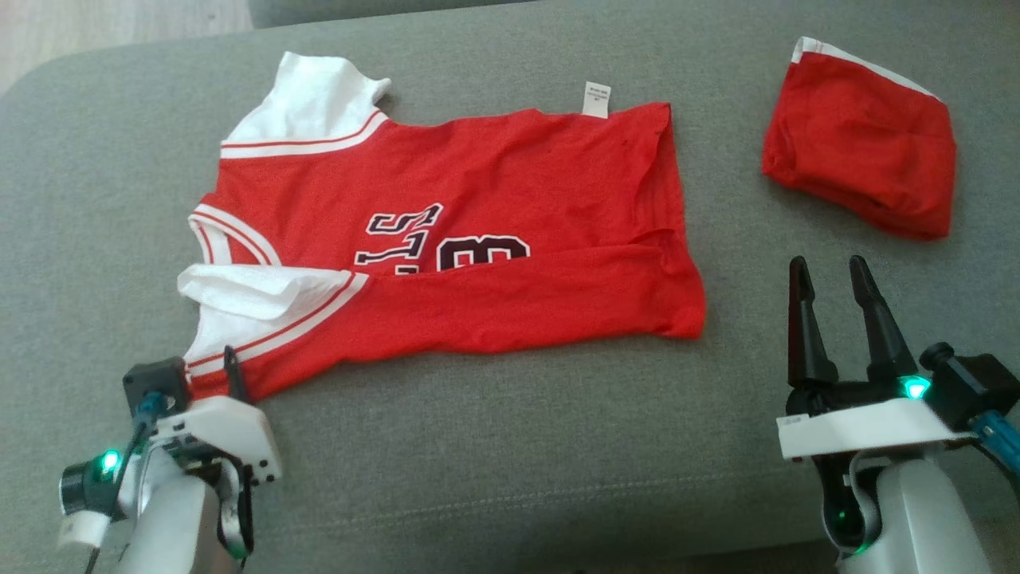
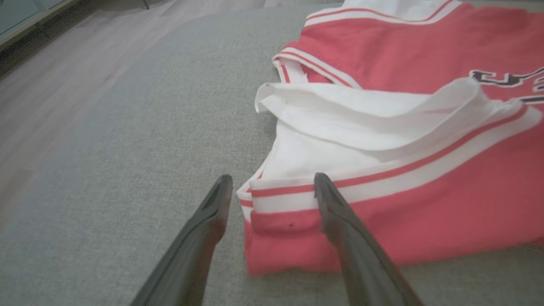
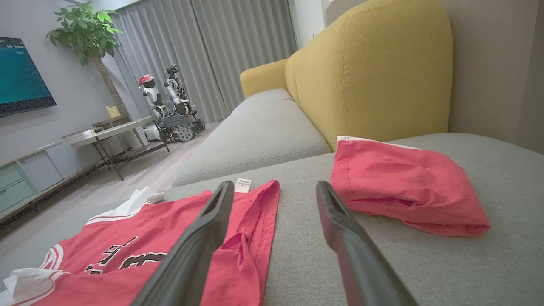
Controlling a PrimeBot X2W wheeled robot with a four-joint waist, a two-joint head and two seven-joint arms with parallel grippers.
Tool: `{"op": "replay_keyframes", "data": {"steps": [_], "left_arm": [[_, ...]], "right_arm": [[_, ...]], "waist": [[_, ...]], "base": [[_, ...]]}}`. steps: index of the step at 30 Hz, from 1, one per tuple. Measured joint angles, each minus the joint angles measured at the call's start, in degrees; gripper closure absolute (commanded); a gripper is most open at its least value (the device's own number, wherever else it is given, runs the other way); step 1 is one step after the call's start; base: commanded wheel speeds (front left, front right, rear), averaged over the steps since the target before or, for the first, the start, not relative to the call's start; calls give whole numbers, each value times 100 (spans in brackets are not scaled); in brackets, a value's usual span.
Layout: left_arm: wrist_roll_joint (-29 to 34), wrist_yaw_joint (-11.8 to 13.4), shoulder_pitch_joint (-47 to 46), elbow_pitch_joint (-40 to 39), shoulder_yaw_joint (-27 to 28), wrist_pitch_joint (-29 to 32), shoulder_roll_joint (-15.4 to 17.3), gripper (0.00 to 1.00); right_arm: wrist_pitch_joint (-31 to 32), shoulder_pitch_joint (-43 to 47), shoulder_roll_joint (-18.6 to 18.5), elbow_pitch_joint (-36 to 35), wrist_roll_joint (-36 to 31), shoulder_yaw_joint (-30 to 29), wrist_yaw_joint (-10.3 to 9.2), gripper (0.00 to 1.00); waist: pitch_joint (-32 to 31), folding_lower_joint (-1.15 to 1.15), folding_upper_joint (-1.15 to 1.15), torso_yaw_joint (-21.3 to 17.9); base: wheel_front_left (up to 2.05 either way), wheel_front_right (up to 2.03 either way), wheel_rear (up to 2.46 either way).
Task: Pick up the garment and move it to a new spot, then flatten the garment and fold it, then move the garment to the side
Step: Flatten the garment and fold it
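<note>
- A red basketball jersey is seen lying flat on the middle of a grey sofa cushion, with its collar towards the cushion's left end and its hem towards the right end.
- The near long edge of the jersey is folded over onto its front, so that the dark lettering is partly covered.
- Two white sleeves trimmed with red and white stripes are shown at the cushion's left end: one towards the far edge, the other towards the near edge, crumpled and partly folded on itself.
- A small white label is seen sticking out from the jersey's edge, towards the cushion's far edge.
- A second red garment, a pair of folded shorts with a white band, is laid near the cushion's far right corner, well apart from the jersey.
- The left gripper is held at the cushion's near left part, its jaws spread wide and nothing clasped; one finger is seen over bare cushion just beside the jersey's corner, the other over the striped band. Whether the fabric is touched cannot be told.
- The right gripper is held above the cushion's near right part, its jaws likewise spread and empty, over bare fabric between the jersey's hem and the shorts.
- A yellow backrest is seen rising behind the cushion's far edge.
- Wooden floor is visible beyond the cushion's left end.
</note>
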Motion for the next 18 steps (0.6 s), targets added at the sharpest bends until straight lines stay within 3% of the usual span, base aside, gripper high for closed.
{"op": "replay_keyframes", "data": {"steps": [9,15,16,17,18], "left_arm": [[1,-93,-244,527,-76,460,178,0],[1,-343,-430,686,-212,758,276,0],[-1,-390,-459,702,-230,810,290,51],[-1,-438,-476,712,-243,848,303,84],[-2,-486,-491,717,-261,859,305,100]], "right_arm": [[-11,-12,20,38,68,-24,0,0],[-34,-116,27,52,68,-56,0,0],[-34,-118,29,62,68,-58,0,0],[-35,-119,34,79,68,-58,0,0],[-33,-119,38,111,69,-62,0,0]], "waist": [[107,0,0,-109],[152,0,0,-112],[155,0,0,-108],[156,0,0,-104],[157,0,0,-98]], "base": [[0,0,0],[0,0,0],[0,0,0],[0,0,0],[0,0,0]]}}
